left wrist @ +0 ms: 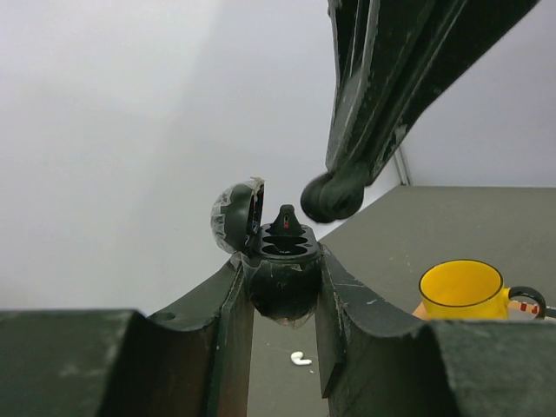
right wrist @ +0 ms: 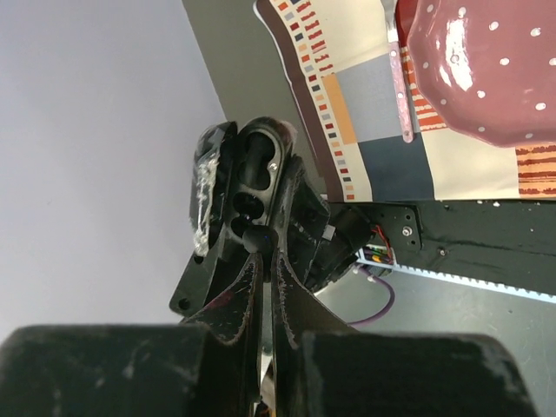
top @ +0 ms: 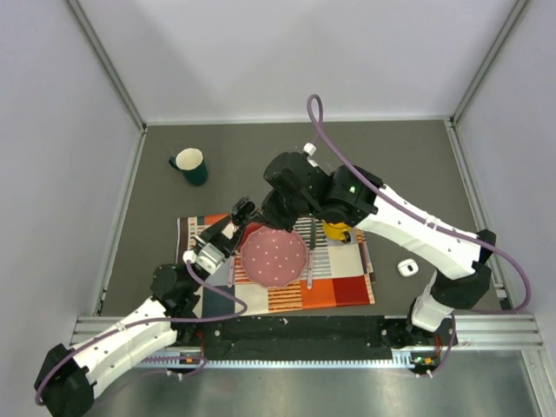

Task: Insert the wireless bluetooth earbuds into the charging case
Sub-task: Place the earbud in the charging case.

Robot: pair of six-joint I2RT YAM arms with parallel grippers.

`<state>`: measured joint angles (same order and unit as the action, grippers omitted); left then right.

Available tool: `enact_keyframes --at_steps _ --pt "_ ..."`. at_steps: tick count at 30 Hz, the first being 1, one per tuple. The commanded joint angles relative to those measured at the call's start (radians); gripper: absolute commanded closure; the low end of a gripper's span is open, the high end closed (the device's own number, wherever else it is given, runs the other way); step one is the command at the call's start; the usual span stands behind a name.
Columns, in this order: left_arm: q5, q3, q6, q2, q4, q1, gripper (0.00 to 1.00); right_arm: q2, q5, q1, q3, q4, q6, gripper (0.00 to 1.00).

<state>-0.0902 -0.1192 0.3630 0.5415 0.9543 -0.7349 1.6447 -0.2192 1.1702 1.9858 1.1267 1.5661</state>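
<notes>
Left wrist: left gripper (left wrist: 282, 268) clamped on charging case (left wrist: 280, 294); closed right gripper (left wrist: 332, 196) near rim.

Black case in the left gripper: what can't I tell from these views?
- Sockets of the black case: too dark in the left wrist view to tell if filled.
- Right wrist view: whether the shut right gripper pinches anything; its dark tips blend into the case.
- Left wrist view: the white piece, too small to name.
</notes>
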Motion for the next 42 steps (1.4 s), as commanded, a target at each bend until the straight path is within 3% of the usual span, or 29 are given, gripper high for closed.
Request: enact_keyframes --at_steps 1,29,42 --pt "0.01 0.007 0.017 0.011 0.095 -0.004 1.0 0.029 0.032 -0.014 0.05 0.002 0.006 1.0" --pt "-0.022 -0.016 0.007 0.011 0.052 -0.006 1.0 0.06 0.001 -0.037 0.058 -0.005 -0.008 1.0" --pt "-0.085 -0.046 -0.003 -0.012 0.014 -0.009 1.0 0.107 0.069 -0.052 0.041 -0.005 0.002 1.0"
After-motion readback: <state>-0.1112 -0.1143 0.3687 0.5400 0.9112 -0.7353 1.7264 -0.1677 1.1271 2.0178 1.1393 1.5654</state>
